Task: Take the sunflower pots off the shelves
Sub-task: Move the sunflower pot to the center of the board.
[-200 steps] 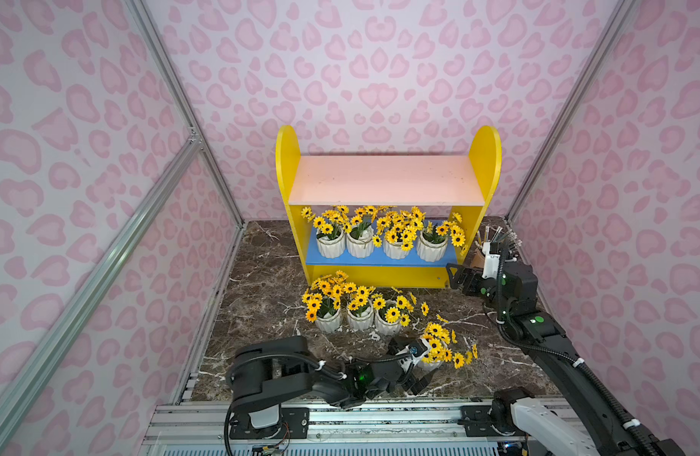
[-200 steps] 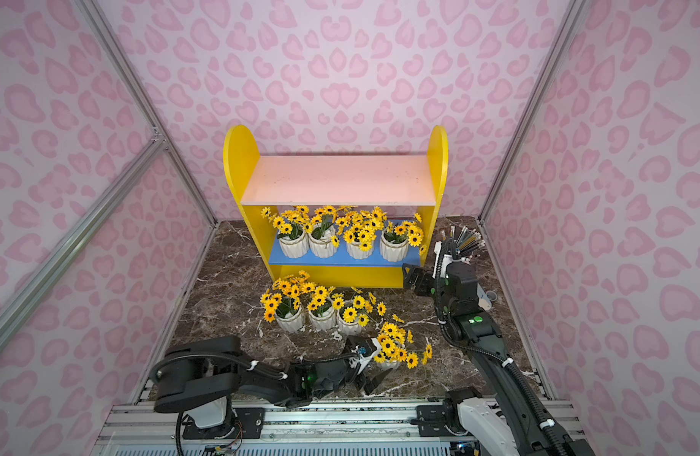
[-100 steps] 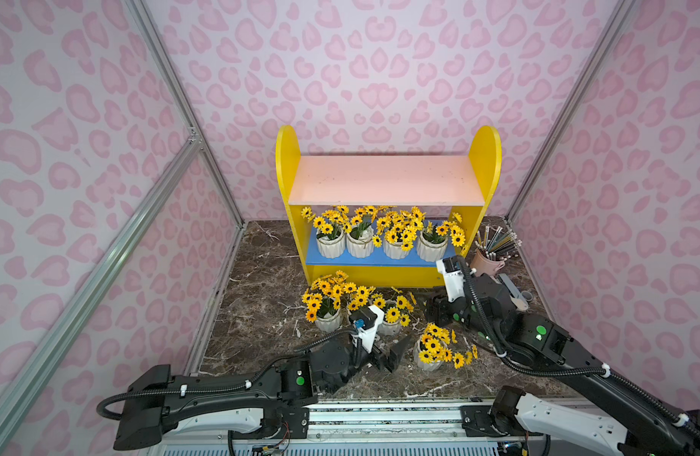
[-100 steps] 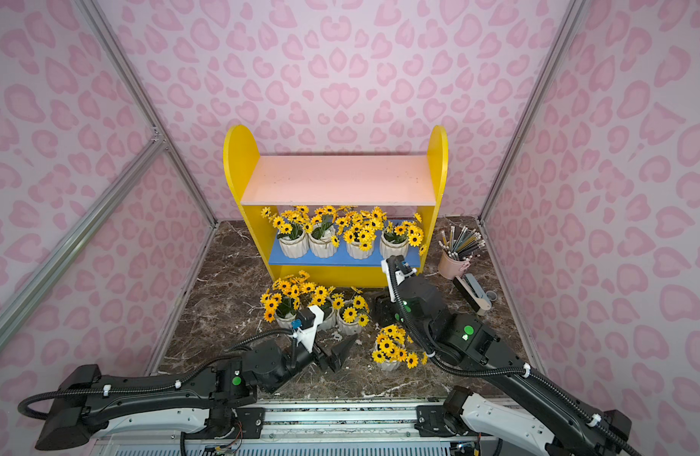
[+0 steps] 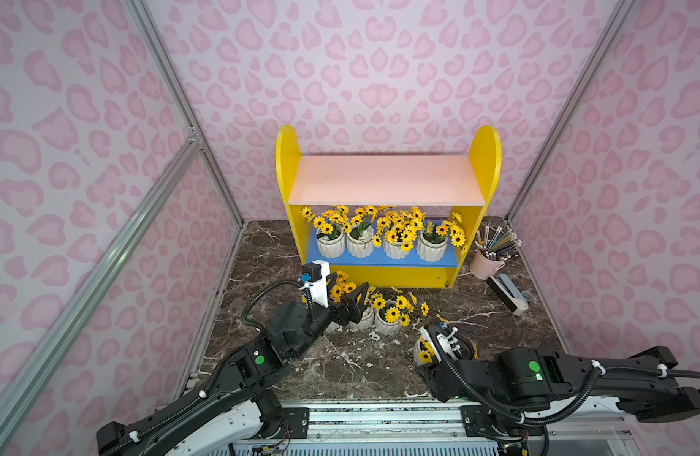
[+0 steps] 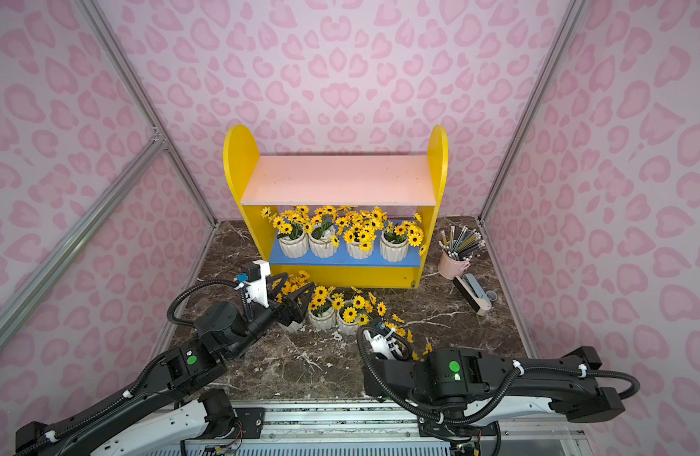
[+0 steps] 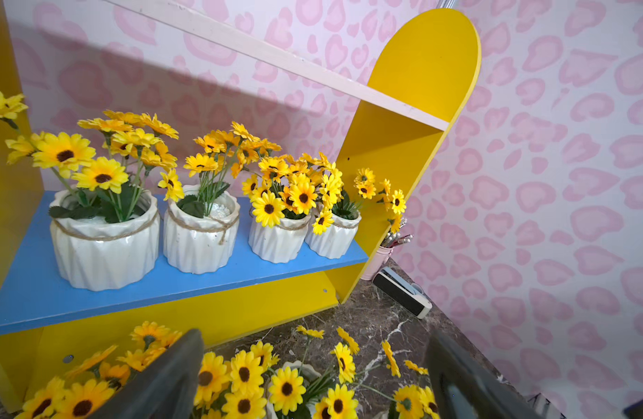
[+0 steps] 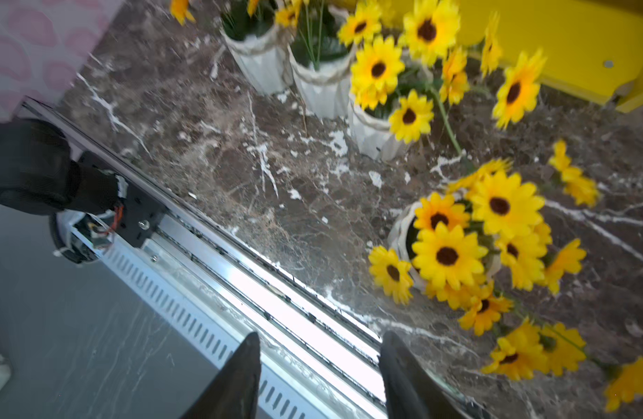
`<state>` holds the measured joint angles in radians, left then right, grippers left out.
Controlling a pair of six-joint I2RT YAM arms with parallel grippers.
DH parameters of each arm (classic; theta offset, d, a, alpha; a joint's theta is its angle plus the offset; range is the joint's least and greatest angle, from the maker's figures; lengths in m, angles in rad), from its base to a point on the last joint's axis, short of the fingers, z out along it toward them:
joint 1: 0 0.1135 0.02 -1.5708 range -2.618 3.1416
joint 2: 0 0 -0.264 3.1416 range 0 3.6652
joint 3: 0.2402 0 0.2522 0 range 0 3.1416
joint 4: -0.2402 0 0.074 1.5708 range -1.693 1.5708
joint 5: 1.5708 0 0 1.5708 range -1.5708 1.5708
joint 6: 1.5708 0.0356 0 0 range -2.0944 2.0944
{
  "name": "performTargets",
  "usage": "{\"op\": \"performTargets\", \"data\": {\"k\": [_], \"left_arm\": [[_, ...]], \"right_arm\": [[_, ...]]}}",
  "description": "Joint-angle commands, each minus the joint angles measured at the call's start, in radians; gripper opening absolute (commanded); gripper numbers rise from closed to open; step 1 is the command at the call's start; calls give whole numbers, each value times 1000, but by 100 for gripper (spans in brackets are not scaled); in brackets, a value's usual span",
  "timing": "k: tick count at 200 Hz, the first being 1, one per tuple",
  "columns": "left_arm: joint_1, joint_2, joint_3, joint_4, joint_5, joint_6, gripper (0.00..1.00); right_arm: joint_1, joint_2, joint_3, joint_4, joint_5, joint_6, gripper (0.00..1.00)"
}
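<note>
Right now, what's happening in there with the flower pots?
Small white ribbed sunflower pots are on and in front of the yellow shelf unit: its pale pink upper board is bare, four stand on the blue lower board. Three stand on the brown marble floor in front, a fourth near the empty right gripper. The open left gripper hovers over the floor pots.

My left arm (image 5: 238,379) and right arm (image 5: 557,375) are matt black with white shells (image 5: 234,420) near the base, each with a round green sticker (image 5: 259,359) on a joint housing. Black corrugated cables (image 5: 261,293), clipped by white ties (image 5: 596,363), run along them. My left gripper (image 7: 314,335) has dark grey wedge-shaped fingers (image 7: 160,381).
</note>
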<state>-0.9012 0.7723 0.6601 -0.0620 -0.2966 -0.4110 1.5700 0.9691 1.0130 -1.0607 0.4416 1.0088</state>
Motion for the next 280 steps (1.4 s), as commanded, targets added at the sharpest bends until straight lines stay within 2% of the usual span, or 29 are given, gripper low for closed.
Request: {"op": "performTargets", "data": {"k": [1, 28, 43, 65, 77, 101, 123, 147, 189, 229, 280], "left_arm": [[2, -24, -2, -53, -29, -16, 98], [2, -107, -49, -38, -58, -47, 98], [2, -142, -65, -35, -59, -53, 98], [2, -158, -71, -44, -62, -52, 98], [2, -158, -77, -44, -63, -56, 98], [2, -153, -89, -38, -68, -70, 98], [2, -158, -97, -34, -72, -75, 98], [2, -178, -97, -55, -80, -74, 98], [2, -228, -109, -59, -84, -74, 97], [2, -229, -111, -54, -71, -69, 97], [2, -227, -115, -46, -61, -64, 97]], "right_arm": [[63, -23, -76, -59, 32, 221, 55], [64, -97, -199, -24, 0, 319, 58], [51, -160, -312, 92, -9, 327, 60], [-78, -187, -412, 195, -85, 241, 63], [-132, -190, -433, 221, -83, 205, 64], [-251, -187, -446, 271, -49, 110, 64], [-382, -174, -481, 397, -132, -30, 64], [-473, -137, -494, 475, -182, -125, 64], [-538, -36, -476, 540, -182, -194, 67], [-606, 24, -464, 596, -118, -227, 66], [-702, 119, -439, 745, -190, -353, 65]]}}
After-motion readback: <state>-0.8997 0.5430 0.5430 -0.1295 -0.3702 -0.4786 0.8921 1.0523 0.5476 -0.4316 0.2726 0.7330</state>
